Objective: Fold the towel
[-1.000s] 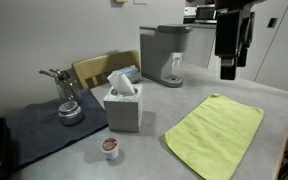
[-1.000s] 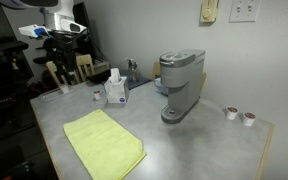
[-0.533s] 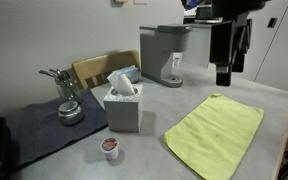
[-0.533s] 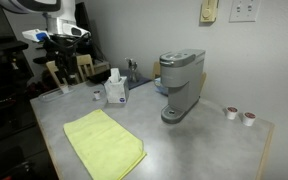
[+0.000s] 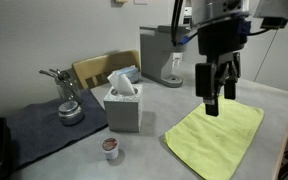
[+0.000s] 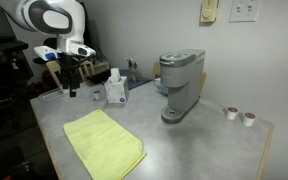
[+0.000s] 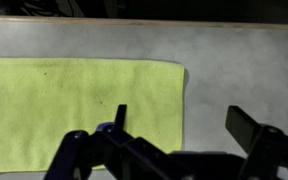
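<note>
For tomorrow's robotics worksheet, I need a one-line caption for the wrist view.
Open fingers hover above one end of a flat yellow-green towel on a grey table.

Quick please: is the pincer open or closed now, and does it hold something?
Pincer: open, holding nothing, above the towel.
</note>
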### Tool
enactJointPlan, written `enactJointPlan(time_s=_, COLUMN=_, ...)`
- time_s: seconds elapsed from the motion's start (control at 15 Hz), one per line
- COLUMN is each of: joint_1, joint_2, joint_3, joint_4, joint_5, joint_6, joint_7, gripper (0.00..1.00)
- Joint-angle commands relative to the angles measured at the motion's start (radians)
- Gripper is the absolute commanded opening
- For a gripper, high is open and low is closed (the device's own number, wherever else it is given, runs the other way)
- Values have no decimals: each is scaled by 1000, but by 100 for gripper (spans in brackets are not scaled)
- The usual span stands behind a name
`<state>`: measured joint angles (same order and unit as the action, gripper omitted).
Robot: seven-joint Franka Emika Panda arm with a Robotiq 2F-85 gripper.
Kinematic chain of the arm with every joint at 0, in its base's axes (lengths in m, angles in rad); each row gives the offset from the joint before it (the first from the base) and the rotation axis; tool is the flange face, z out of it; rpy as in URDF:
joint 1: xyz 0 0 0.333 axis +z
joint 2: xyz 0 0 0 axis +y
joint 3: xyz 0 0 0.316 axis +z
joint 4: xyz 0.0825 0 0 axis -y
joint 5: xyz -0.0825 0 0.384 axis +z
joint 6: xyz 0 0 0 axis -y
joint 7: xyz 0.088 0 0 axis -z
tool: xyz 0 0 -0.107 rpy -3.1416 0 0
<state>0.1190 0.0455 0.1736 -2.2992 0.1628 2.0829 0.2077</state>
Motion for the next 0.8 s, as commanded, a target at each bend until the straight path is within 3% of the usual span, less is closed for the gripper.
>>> enactJointPlan(time_s=0.0, joint_1=9, joint_2=-21, joint_3=-15, joint_4=-1, joint_5=-12, joint_6=-30, joint_7=17, gripper=100)
enactJointPlan(time_s=0.73, joint_1=36, joint_2=54, joint_3=-5, joint_4=-45, joint_5=-73, joint_6=191, joint_7=36, gripper=100)
